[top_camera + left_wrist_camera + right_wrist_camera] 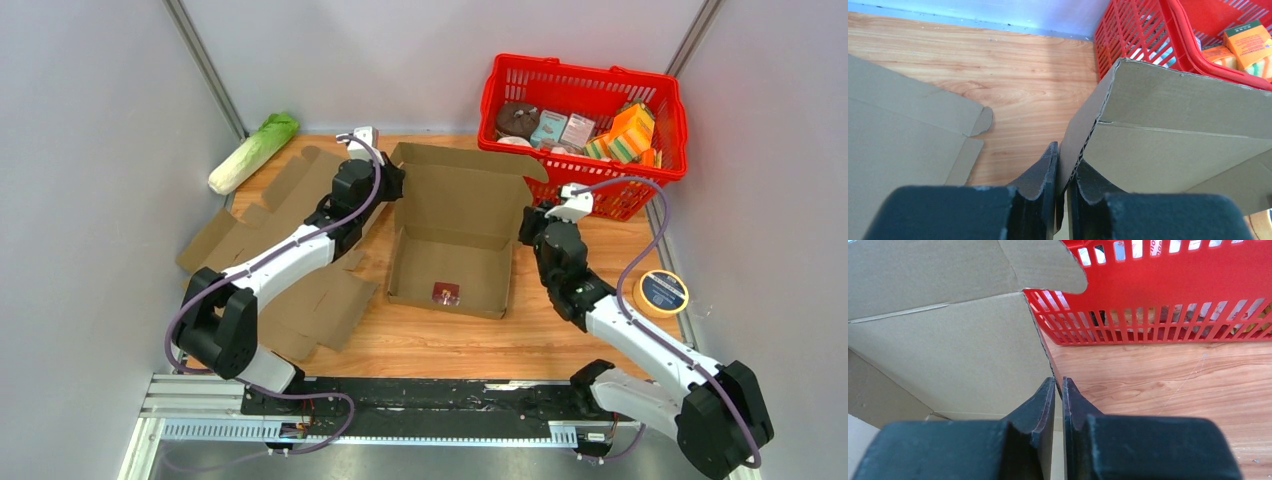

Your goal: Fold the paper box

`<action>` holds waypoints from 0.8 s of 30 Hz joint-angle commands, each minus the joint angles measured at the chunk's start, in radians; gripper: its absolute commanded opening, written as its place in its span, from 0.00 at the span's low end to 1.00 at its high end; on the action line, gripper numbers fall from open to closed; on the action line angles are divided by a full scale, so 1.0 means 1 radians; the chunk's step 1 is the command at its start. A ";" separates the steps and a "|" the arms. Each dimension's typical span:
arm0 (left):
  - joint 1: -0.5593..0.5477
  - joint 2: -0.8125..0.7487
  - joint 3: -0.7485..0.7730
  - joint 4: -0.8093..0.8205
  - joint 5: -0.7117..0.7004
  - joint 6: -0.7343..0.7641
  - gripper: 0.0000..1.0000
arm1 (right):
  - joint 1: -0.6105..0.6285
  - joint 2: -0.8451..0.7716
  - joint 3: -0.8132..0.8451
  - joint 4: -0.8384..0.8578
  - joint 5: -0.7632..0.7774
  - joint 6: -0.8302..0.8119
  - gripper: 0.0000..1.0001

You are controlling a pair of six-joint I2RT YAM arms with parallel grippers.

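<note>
A brown cardboard box (450, 235) stands half folded at the table's middle, side walls up and lid flap (470, 165) raised at the back. A small red sticker (445, 294) is on its floor near the front. My left gripper (392, 182) is shut on the raised lid's left side flap; in the left wrist view the gripper (1062, 165) pinches the corrugated edge (1083, 140). My right gripper (528, 222) is shut on the lid's right side flap; in the right wrist view the gripper (1058, 390) clamps the flap's edge (1040, 340).
Flat cardboard sheets (290, 250) lie on the left under my left arm. A red basket (585, 120) of groceries stands at the back right, close behind the box. A cabbage (252, 152) lies at the back left. A tape roll (661, 292) sits at the right.
</note>
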State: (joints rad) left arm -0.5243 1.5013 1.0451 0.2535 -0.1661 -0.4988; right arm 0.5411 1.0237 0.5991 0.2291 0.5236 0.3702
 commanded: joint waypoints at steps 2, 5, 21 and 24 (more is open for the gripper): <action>-0.019 -0.038 -0.091 0.009 0.023 0.039 0.15 | 0.010 -0.042 -0.065 0.151 -0.016 0.009 0.12; -0.023 -0.059 -0.112 0.010 0.025 0.036 0.08 | 0.023 -0.062 -0.094 0.173 -0.020 0.016 0.12; -0.103 -0.107 -0.266 0.096 -0.024 0.006 0.07 | 0.189 -0.119 -0.186 0.179 0.222 0.104 0.08; -0.111 -0.118 -0.309 0.118 -0.030 0.002 0.04 | 0.213 -0.111 -0.234 0.205 0.245 0.085 0.08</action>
State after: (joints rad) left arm -0.6052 1.3769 0.8188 0.4679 -0.2241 -0.4667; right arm 0.7204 0.9134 0.4145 0.3702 0.6899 0.4511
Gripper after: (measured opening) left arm 0.060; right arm 0.084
